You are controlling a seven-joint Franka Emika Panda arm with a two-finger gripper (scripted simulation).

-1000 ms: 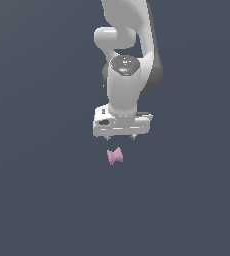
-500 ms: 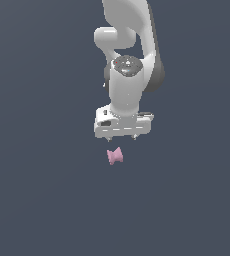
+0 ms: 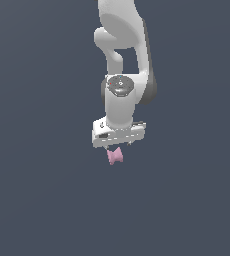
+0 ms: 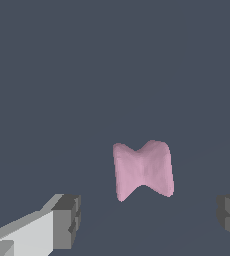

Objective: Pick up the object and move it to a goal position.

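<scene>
The arm [image 3: 121, 75] hangs straight down over the dark floor [image 3: 42, 200], its white gripper [image 3: 118, 146] sitting just above the object [image 3: 115, 156] — from the exterior view the pink piece peeks out right beneath the gripper's body, touching its lower edge in the picture, though whether they really meet I cannot tell.

From the wrist view the object [image 4: 143, 170] is plain: a pale pink bow-tie shape with a pinched waist, lying on the floor [image 4: 87, 75]. The gripper [image 4: 149, 217] is spread wide — one grey fingertip [image 4: 67, 221] shows on one side, the other at the far edge of the picture, and the object sits in the gap between them, clear of both pads. Nothing is held; the jaws stand well apart with open space on either side of the pink piece.
</scene>
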